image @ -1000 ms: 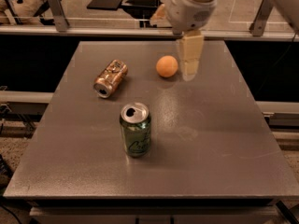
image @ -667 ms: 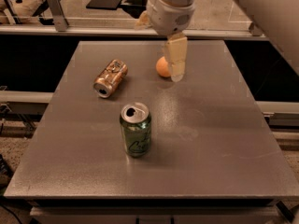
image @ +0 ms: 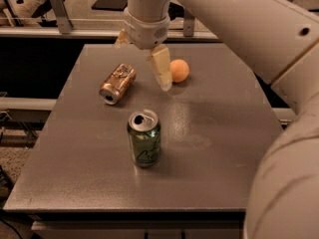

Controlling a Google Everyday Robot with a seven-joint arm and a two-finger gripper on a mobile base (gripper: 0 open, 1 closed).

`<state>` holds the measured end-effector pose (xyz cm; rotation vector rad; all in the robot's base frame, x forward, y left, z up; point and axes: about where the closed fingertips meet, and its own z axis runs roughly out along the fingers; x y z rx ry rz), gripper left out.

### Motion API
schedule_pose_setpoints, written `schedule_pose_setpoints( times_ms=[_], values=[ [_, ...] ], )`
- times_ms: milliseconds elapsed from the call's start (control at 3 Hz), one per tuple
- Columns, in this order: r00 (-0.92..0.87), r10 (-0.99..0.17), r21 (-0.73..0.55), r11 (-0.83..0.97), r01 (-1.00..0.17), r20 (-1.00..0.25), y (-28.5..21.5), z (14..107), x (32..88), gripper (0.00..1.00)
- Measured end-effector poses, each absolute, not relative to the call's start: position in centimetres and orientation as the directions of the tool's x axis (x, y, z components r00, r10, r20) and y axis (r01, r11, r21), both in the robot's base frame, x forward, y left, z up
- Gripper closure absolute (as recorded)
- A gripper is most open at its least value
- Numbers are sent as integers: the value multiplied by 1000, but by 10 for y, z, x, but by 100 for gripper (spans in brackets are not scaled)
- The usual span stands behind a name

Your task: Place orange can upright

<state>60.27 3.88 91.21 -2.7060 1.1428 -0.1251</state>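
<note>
Filling most of the view, one grey table (image: 219, 148) carries everything, and one white arm (image: 249, 19) reaches over its far edge. The gripper (image: 149, 59) hangs spread and empty, one finger (image: 162, 74) low between orange can and fruit. Two cans: the green can (image: 144, 144) stands upright mid-table, the orange can (image: 117, 83) lies on its side left of the gripper; the script on both is unreadable. One round fruit (image: 179, 70) sits just right of the finger.
</note>
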Motion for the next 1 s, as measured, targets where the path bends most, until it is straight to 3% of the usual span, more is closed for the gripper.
schedule_pose_setpoints(
  times_ms=[1000],
  values=[
    [849,-525,-99,-850,-518,58,90,866,609,0]
  ],
)
